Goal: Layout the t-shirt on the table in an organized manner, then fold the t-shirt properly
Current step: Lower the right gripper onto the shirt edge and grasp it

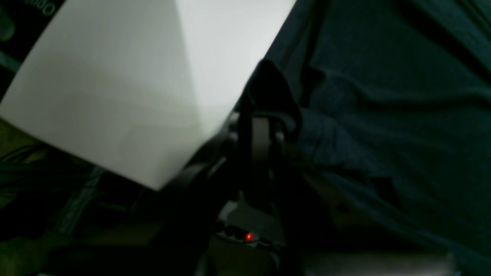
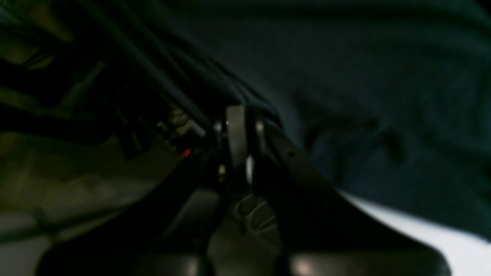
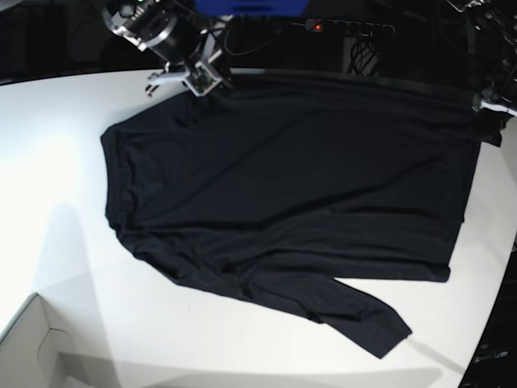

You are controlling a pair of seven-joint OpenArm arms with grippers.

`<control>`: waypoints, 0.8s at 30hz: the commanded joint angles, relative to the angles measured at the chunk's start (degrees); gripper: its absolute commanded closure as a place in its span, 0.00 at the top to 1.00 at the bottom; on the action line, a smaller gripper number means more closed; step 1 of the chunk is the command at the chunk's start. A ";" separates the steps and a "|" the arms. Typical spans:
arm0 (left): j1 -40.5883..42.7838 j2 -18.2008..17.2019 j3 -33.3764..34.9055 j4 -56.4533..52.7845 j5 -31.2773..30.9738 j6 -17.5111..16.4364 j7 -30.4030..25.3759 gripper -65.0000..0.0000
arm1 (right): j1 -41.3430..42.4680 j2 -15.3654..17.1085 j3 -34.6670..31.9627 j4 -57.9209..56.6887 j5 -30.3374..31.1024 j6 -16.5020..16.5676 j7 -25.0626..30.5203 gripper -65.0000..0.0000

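Note:
The black t-shirt [image 3: 291, 186] lies spread across the white table [image 3: 65, 162], with one long sleeve [image 3: 355, 315] trailing toward the front right. At the back left, my right gripper [image 3: 208, 83] is shut on the shirt's far edge. In the right wrist view its fingers [image 2: 238, 126] pinch dark fabric [image 2: 364, 96]. My left gripper [image 3: 487, 103] is at the far right, shut on the shirt's corner. In the left wrist view, cloth [image 1: 383, 96] drapes over the closed fingertips [image 1: 261, 130] beside bare table [image 1: 115, 76].
A pale box corner [image 3: 32, 347] sits at the front left. A power strip [image 3: 347, 27] with a red light lies behind the table's back edge. The curved table edge runs close to both grippers, and the surroundings are dark.

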 commanded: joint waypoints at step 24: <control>-11.53 -2.62 5.39 0.35 -0.01 0.78 -1.67 0.00 | 15.15 0.05 0.28 -7.35 0.62 0.17 1.17 0.00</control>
